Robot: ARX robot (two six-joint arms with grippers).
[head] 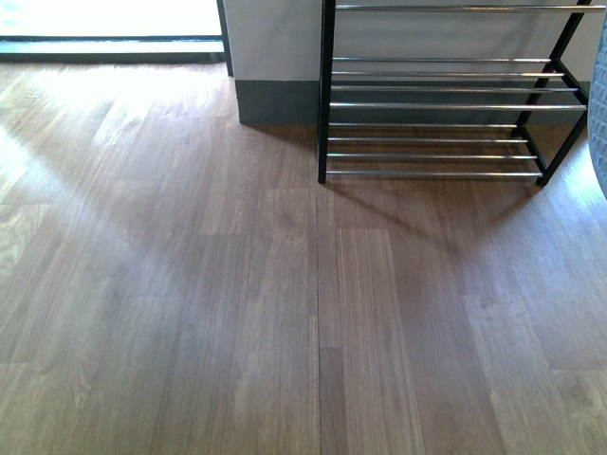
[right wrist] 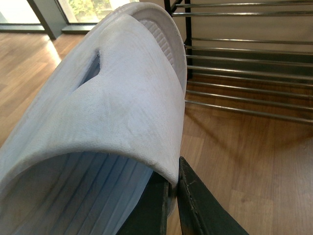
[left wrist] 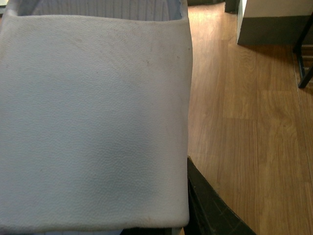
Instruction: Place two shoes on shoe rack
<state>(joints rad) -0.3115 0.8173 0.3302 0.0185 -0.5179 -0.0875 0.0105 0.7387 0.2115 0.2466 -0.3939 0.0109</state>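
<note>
While the right hand pinches the right slide by its side edge, its two black fingers are pressed close together with only that edge between them. This slide is a pale blue open shoe. It sits just above the hand, up off the wood floor. Its far end points away from the hand, toward the shoe rack. The rack stands on the floor just past the slide. It has thin shiny bars in a black frame. In the front view only a thin bit of this slide shows, beside the rack's end.

The left hand holds the left slide. The slide's wide pale strap is right up against this hand and fills most of the left wrist view. One black finger shows, tight against the slide's side edge. The other finger is hidden behind the slide. The floor lies well below this hand, and a black leg of the rack stands far ahead of it.
</note>
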